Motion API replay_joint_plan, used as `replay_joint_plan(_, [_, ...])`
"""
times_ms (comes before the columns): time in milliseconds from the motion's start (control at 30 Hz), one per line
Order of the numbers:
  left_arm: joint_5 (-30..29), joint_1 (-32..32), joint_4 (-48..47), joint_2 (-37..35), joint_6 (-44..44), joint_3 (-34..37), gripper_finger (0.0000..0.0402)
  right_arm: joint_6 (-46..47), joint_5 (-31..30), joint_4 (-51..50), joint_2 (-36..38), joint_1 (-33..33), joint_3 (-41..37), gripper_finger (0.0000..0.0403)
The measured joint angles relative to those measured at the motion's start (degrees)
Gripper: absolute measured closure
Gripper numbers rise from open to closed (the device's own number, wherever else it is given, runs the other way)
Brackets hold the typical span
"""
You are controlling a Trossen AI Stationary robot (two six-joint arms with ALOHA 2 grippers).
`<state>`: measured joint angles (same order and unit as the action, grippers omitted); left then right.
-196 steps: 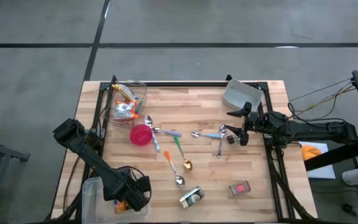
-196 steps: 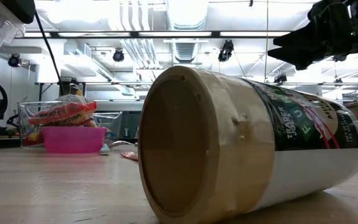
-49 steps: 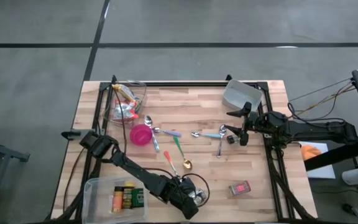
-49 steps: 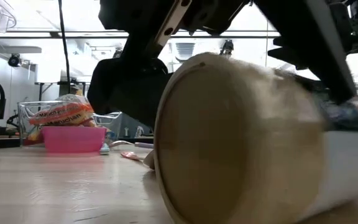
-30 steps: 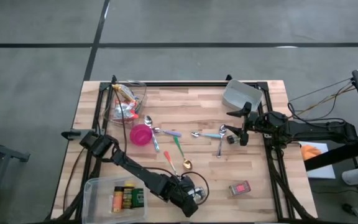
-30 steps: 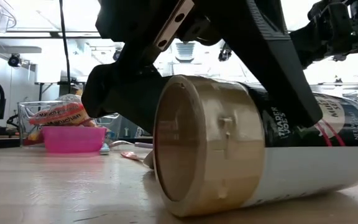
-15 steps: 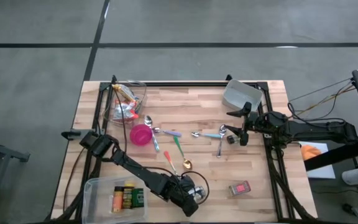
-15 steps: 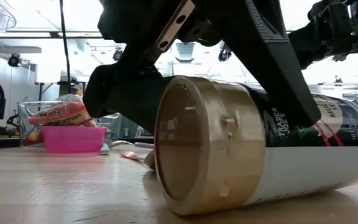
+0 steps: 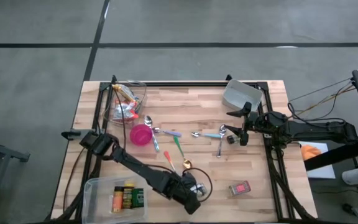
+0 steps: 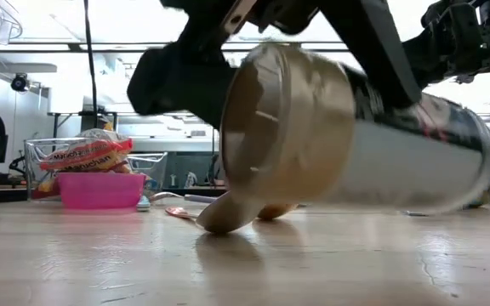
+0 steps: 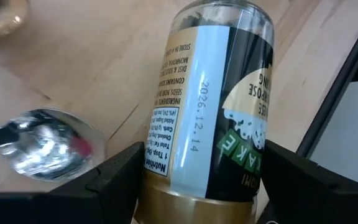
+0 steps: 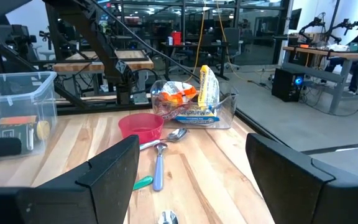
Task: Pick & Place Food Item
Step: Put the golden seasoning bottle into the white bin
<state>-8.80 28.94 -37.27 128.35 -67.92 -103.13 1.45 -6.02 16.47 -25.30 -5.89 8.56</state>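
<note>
A seasoning jar (image 10: 364, 127) with a gold lid and a dark-and-white label hangs just above the table near its near edge, in my left gripper (image 9: 194, 189), which is shut on it. In the left wrist view the jar (image 11: 210, 106) fills the space between my two fingers. My right gripper (image 9: 232, 127) waits open and level at the table's right side, with nothing between its fingers (image 12: 114, 168). A clear bin (image 9: 98, 186) with several food packs stands at the near left corner. My left gripper pinches the jar between its two fingers (image 11: 120, 180) on the jar's sides next to the gold lid (image 11: 191, 202). The fingers slant down from above and lie across the jar. The jar lies about level, lifted clear of the table, with its lid end toward the near edge.
Several spoons (image 9: 180, 163) lie mid-table; one spoon (image 11: 42, 149) lies right beside the jar. A pink bowl (image 9: 141, 134) and a clear box of snack packets (image 9: 124, 102) stand at the far left. A grey container (image 9: 241, 94) is far right, a red packet (image 9: 239, 188) near right.
My left gripper has gone up with the jar. The jar, which lay on its side on the table, now hangs clear of the wood, still about level, and a spoon shows beneath it in the low view.
</note>
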Motion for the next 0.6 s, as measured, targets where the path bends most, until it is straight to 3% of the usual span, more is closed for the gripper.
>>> replay_joint_plan(600, [-0.20,-2.69,-23.96,-2.85,-3.25,-12.30,0.0118,0.00,0.00,0.00,-0.02,0.00,0.00,0.0113])
